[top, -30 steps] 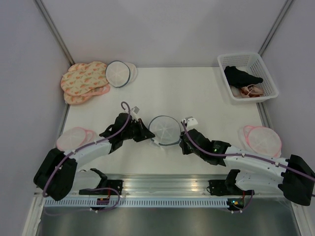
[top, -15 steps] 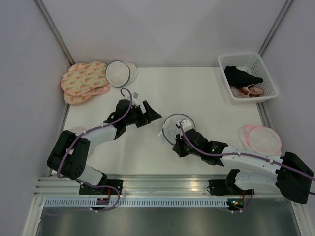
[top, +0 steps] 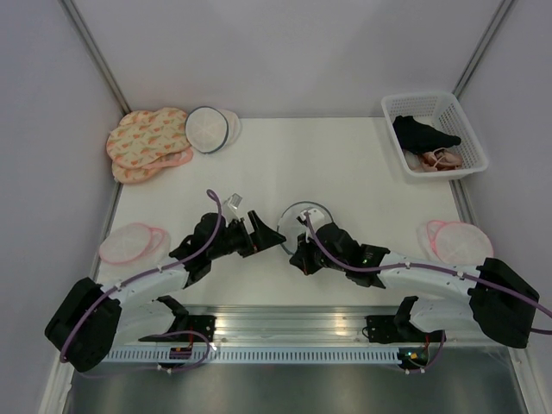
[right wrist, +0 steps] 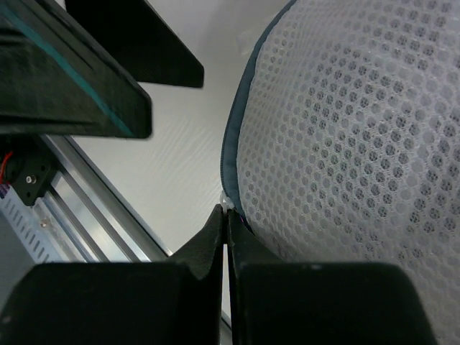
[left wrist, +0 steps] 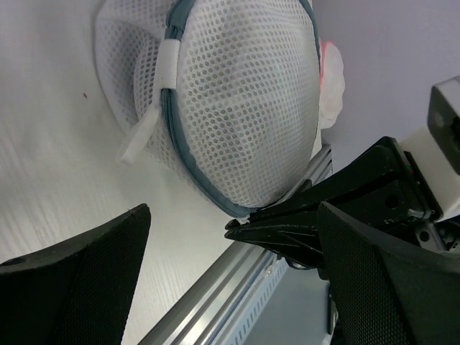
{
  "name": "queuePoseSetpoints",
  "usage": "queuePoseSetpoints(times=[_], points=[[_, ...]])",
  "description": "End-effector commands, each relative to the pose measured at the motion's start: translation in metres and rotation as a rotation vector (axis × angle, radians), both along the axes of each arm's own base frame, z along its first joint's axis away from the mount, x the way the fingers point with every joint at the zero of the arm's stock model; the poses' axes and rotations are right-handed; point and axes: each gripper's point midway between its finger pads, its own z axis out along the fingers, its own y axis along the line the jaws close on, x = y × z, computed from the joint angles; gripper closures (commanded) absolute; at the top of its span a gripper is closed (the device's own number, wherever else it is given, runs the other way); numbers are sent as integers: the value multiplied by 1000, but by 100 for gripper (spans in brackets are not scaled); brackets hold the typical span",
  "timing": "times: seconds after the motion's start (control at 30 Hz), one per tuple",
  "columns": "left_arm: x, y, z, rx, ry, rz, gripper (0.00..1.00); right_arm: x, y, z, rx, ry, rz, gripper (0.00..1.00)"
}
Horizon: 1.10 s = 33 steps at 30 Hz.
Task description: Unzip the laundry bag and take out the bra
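Left tool [top: 269, 231]: a second ago clenched at the laundry bag [top: 304, 217], since let go, swung away and returned. Now spread fully wide just beside the bag's left edge, holding nothing. Bag sits slightly right of its earlier spot, mid-counter [top: 345, 164].

Right tool [right wrist: 226, 215]: unchanged, clamped on the bag's grey rim [right wrist: 233, 154].

Judgement: this looks like a regrasp, with the left side lining up for the zipper. Whether the zip has moved, cannot tell.

Nothing dark shows through the mesh. The black bra [top: 423, 134] lies in the basket [top: 470, 129], well apart.

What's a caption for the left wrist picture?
Open left gripper faces the laundry bag; right gripper pinches its rim.
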Motion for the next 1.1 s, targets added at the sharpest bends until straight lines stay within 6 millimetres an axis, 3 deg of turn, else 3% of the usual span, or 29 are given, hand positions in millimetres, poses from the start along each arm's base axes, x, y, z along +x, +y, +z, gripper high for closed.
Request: queuePoseSetpoints(times=[0.0,0.17,0.27,0.37,0.4,0.47,0.5,0.6,0.7,0.87,0.97,1.07], points=[[0,-9,4,-59,19,29,0,4,23,49,154,-78,51,100],[4,-10,-4,-96,56,75,2,-5,28,60,205,-75,100,99],[10,-12,-1,-120,58,102,9,-12,29,63,230,-70,136,100],[15,-14,7,-153,48,122,30,-14,26,59,215,-67,143,100],[16,-14,9,-158,47,125,48,-15,26,58,210,-66,146,99],[19,-14,14,-163,41,136,67,-17,24,53,194,-53,152,100],[20,-14,14,-158,36,137,82,-18,23,50,186,-46,149,100],[21,-13,12,-126,38,140,98,-23,20,43,163,-26,167,100],[21,-8,9,-89,31,145,98,-30,17,34,116,-5,215,100],[19,10,-4,5,35,168,98,-42,-18,-1,-87,80,200,100],[19,21,-3,31,17,172,98,-31,-44,-11,-201,75,81,100],[16,25,-3,58,5,150,98,-6,-73,-17,-331,33,-110,100]])
